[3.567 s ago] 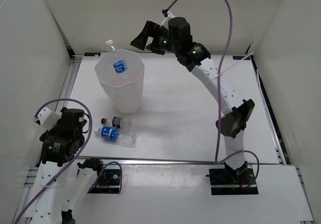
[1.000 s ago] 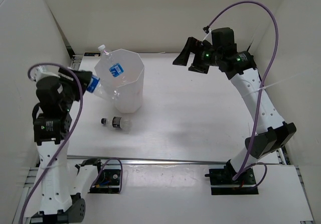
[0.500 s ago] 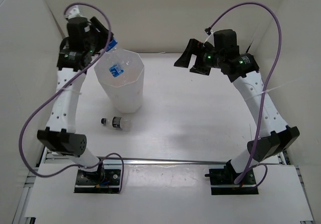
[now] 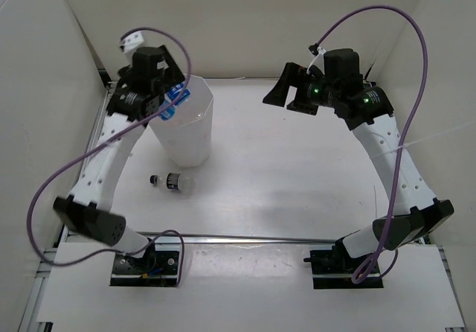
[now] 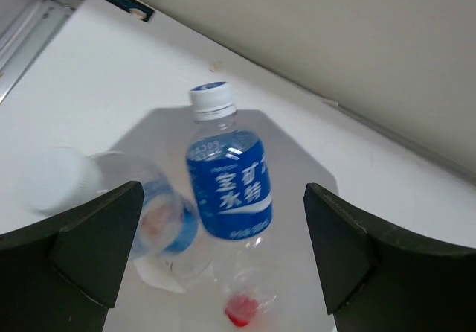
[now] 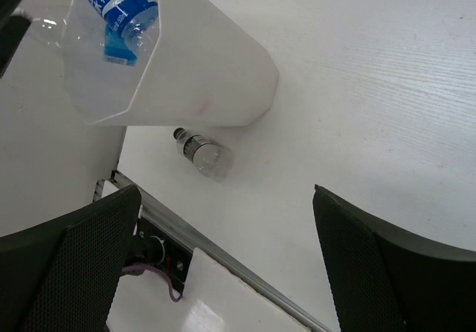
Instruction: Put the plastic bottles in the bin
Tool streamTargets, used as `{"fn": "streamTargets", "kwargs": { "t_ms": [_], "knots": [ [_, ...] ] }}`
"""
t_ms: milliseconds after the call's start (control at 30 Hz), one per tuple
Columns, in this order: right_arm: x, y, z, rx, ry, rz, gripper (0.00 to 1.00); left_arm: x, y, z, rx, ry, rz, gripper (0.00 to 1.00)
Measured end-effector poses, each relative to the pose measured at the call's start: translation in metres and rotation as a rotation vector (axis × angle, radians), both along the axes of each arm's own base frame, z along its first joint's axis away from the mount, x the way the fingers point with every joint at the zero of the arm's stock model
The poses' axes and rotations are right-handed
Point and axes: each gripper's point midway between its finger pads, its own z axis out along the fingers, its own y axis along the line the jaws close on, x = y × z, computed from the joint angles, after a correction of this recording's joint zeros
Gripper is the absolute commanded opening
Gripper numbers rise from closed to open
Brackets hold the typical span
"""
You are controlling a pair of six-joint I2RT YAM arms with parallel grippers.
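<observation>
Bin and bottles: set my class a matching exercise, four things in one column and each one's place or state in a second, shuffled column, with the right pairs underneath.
Column A
1. short black-capped bottle
2. blue-labelled bottle
3. left claw
4. right claw

Column B
a. open and empty, off to the right of the bin in the top view
b. lying on the table, near the bin's foot
c. open, above the bin's mouth
d. inside the bin

Pairs: 1-b, 2-d, 3-c, 4-a
</observation>
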Motion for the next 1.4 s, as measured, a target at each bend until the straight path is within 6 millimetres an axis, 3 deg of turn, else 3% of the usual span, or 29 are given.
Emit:
{"fn": "streamTargets", "kwargs": {
  "t_ms": [200, 300, 367, 433, 633, 733, 800, 1067, 1400],
  "knots": [
    [0.002, 0.000, -0.004, -0.009, 0.007, -0.001, 1.00, -0.109, 0.087, 0.020, -0.249, -0.181, 0.285, 1.00],
    [0.005, 0.002, -0.009, -0.014, 0.020, 0.000, 1.00, -0.155, 0.111, 0.005, -0.412, -0.244, 0.394, 1.00],
    [0.007, 0.004, -0.012, -0.015, 0.030, 0.005, 1.00, -0.171, 0.111, -0.020, -0.519, -0.226, 0.431, 1.00],
    [0.008, 0.005, -0.015, -0.015, 0.039, 0.009, 1.00, -0.177, 0.106, -0.066, -0.610, -0.160, 0.458, 1.00],
    [0.008, 0.007, -0.017, -0.010, 0.049, 0.019, 1.00, -0.200, 0.080, -0.237, -0.805, 0.227, 0.554, 1.00],
    [0.007, 0.008, -0.017, -0.005, 0.052, 0.025, 1.00, -0.218, 0.071, -0.283, -0.886, 0.357, 0.595, 1.00],
    [0.006, 0.008, -0.016, -0.004, 0.052, 0.026, 1.00, -0.221, 0.067, -0.293, -0.923, 0.393, 0.595, 1.00],
    [0.007, 0.009, -0.016, -0.004, 0.051, 0.027, 1.00, -0.194, 0.063, -0.297, -1.005, 0.396, 0.509, 1.00],
    [0.006, 0.009, -0.023, -0.009, 0.066, 0.028, 1.00, -0.189, 0.057, -0.326, -1.009, 0.505, 0.445, 1.00]
  ]
}}
